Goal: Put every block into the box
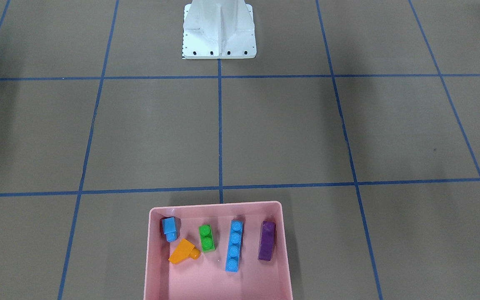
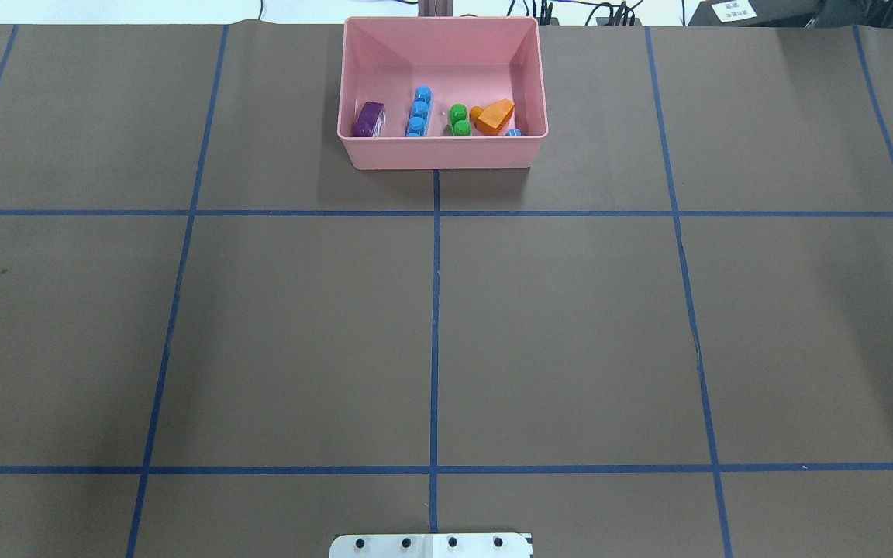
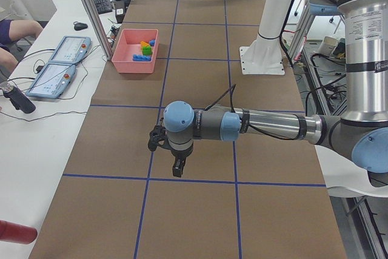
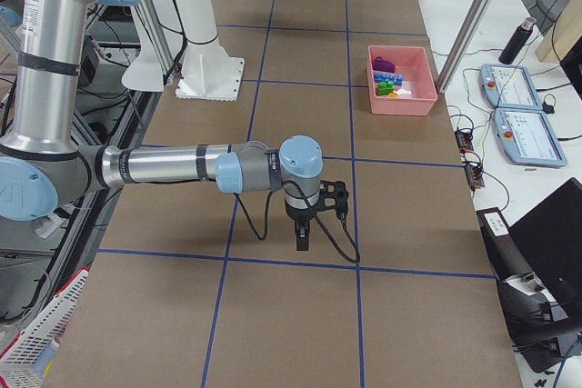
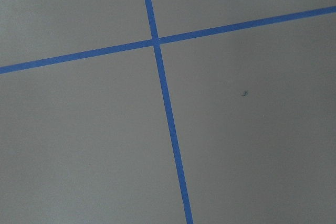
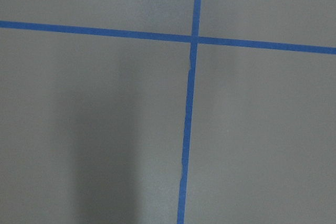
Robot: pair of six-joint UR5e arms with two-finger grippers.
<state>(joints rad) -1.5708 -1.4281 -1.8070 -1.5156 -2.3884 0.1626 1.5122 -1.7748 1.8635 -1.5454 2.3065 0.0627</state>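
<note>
The pink box (image 1: 215,204) holds all five blocks: small blue (image 1: 169,227), orange sloped (image 1: 183,251), green (image 1: 207,238), long blue (image 1: 234,246) and purple (image 1: 266,246). The overhead view shows the box (image 2: 439,151) at the table's far middle. My left gripper (image 3: 176,171) shows only in the exterior left view, hanging well above bare table far from the box (image 3: 124,59). My right gripper (image 4: 301,241) shows only in the exterior right view, also far from the box (image 4: 414,102). I cannot tell whether either is open or shut. Both wrist views show only table and blue tape.
The white metal base (image 1: 219,31) stands at the robot's side of the table and also shows in the overhead view (image 2: 431,545). Blue tape lines grid the brown surface. Teach pendants (image 3: 60,65) lie on a side table beyond the box.
</note>
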